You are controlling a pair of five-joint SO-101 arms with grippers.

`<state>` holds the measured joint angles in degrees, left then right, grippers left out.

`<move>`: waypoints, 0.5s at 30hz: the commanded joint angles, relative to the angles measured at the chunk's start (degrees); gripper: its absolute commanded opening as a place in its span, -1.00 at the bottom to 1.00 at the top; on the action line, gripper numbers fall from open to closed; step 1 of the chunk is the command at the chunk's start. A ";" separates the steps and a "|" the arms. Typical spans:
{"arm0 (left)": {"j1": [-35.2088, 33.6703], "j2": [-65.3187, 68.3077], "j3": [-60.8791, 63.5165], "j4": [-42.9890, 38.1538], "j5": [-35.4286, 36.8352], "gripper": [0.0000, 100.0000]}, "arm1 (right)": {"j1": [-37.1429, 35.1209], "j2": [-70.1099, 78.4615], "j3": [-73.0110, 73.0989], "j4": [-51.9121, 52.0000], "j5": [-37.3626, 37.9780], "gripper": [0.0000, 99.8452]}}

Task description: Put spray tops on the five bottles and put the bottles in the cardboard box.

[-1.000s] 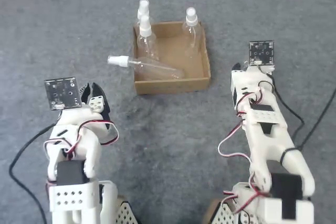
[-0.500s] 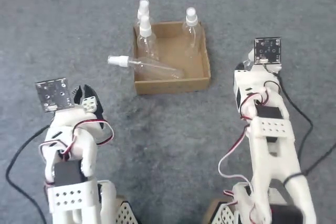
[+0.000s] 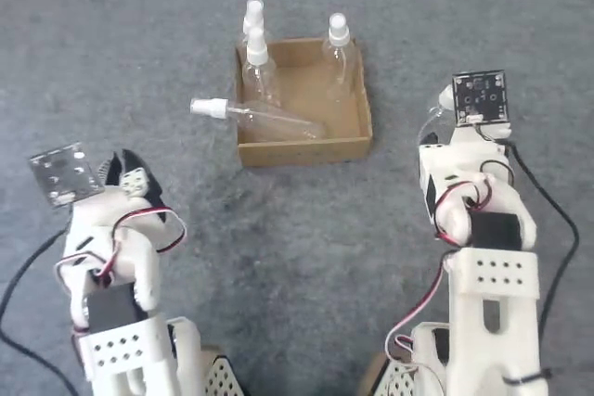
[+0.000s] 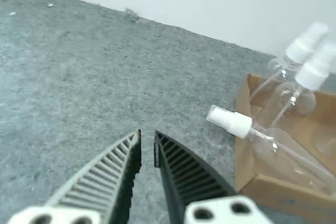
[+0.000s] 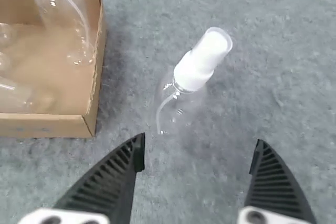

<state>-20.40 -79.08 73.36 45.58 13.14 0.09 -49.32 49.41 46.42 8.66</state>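
Ahead of the spread right hand [image 5: 198,142] stands a clear bottle [image 5: 178,98] with white spray top [image 5: 202,59].

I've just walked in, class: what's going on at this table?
Two robot arms are packing spray bottles into a box. Three upright bottles stand at its far side, and a lying bottle pokes its top out over one wall. A fifth bottle, spray top on, stands outside on the grey mat. The right gripper is open just short of it. The left gripper is shut, empty and away from the box.
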 commanded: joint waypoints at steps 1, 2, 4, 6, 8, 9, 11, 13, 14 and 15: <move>-1.85 -0.88 -1.01 -2.02 1.67 -0.91 | -0.66 -4.35 -6.33 4.88 1.23 -0.48; -1.85 -0.88 -1.01 -2.02 1.67 -0.91 | -0.66 -4.79 -7.30 6.02 1.23 -0.48; -1.85 -0.88 -1.01 -2.02 1.67 -0.91 | -0.66 -5.41 -9.23 8.40 1.32 -0.48; -1.93 -0.88 -1.01 -2.02 1.67 -0.91 | -0.75 -5.58 -11.25 10.68 1.85 -0.48; -1.93 -0.88 -1.01 -2.02 1.67 -0.91 | -2.15 -5.58 -13.27 13.14 2.99 -0.48; -1.93 -0.88 -1.01 -2.02 1.67 -0.91 | -3.12 -5.49 -14.33 14.46 3.16 -0.48; -1.93 -0.88 -1.01 -2.02 1.67 -0.91 | -5.76 -5.49 -16.26 16.84 3.08 -0.48; -2.20 -0.88 -1.01 -2.02 1.67 -0.91 | -9.71 -5.05 -18.02 18.59 2.99 -0.48; -2.73 -0.88 -1.01 -2.02 1.76 -0.91 | -11.74 -4.97 -18.55 19.03 2.90 -0.48; -3.16 -0.88 -1.01 -2.02 1.76 -0.91 | -13.76 -4.88 -18.81 19.30 2.90 -0.48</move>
<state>-22.15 -79.08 73.36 45.58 14.29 -8.53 -52.84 35.43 64.53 10.86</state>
